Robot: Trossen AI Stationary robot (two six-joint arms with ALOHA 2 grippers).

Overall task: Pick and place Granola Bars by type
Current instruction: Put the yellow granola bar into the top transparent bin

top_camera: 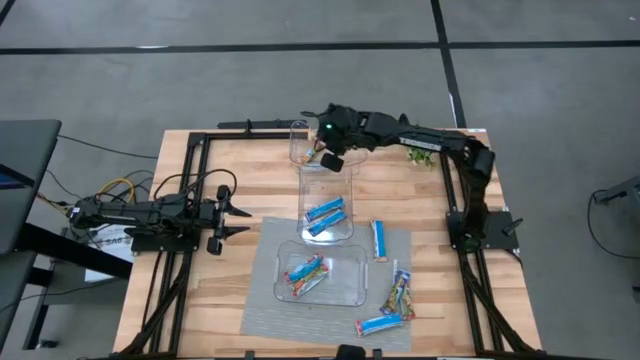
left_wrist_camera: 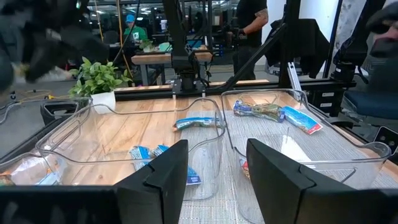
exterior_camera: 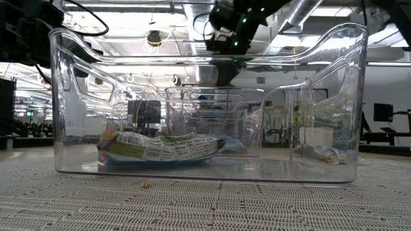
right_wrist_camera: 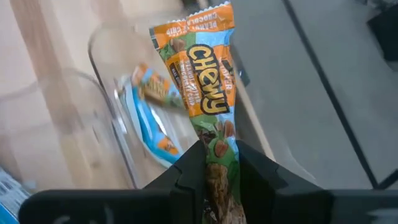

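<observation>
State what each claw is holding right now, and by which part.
The right claw is shut on one end of an orange and green Chewy bar, above the far bin. The left claw is open, holding nothing.

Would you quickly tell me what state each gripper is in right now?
Left gripper: open, holding nothing, at the table's left side.
Right gripper: shut on an orange-and-green granola bar, above the far bin.

Setting: a robotics lab or industrial workshop hall. Exposed silver ceiling ducts and strip lights run overhead, above a grey concrete floor. Further light wooden workbenches on black metal frames stand behind, with people working there.
</observation>
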